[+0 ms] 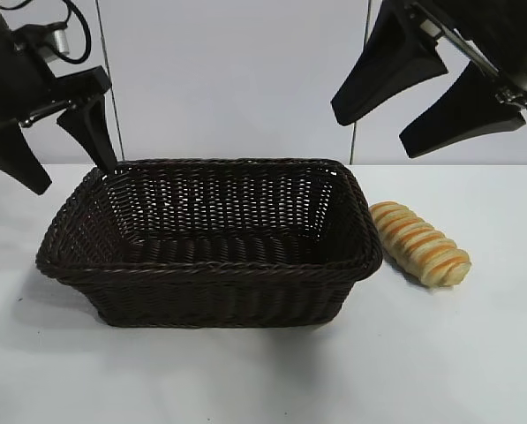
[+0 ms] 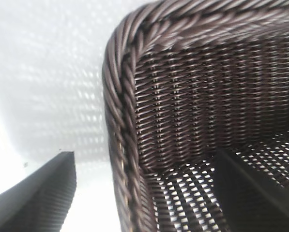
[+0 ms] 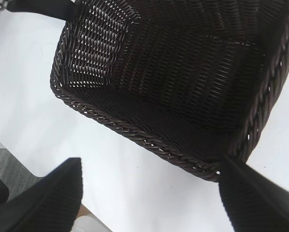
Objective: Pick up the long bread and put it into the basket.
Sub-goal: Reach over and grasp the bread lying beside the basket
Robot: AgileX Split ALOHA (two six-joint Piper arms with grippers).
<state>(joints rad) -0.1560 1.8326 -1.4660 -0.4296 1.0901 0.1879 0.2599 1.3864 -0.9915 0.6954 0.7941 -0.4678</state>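
- I'm seeing the long bread lying on the white table, outside the basket, just beside the basket's right-hand end in the exterior view. I can't tell whether it's touching the wicker or only close to it.
- Bread is sitting at an angle, one end near the basket's rim corner, the other end pointing away toward the front of the table. Nothing is gripping it.
- Basket is sitting upright in the middle of the table, and I'm not seeing anything inside it in any view.
- Left gripper is hanging above the basket's far-left corner, jaws spread wide, holding nothing. One finger is showing in front of the rim corner in the exterior view; I can't tell if it's touching.
- In the left wrist view I'm looking down at that braided rim corner, with one finger over bare table outside the basket and the other over the woven floor inside.
- Right gripper is hovering high at the upper right, above and in front of the bread, well clear of it, jaws wide and empty.
- Right wrist view is showing the basket from above with both fingers framing the near rim; the bread isn't in that view.
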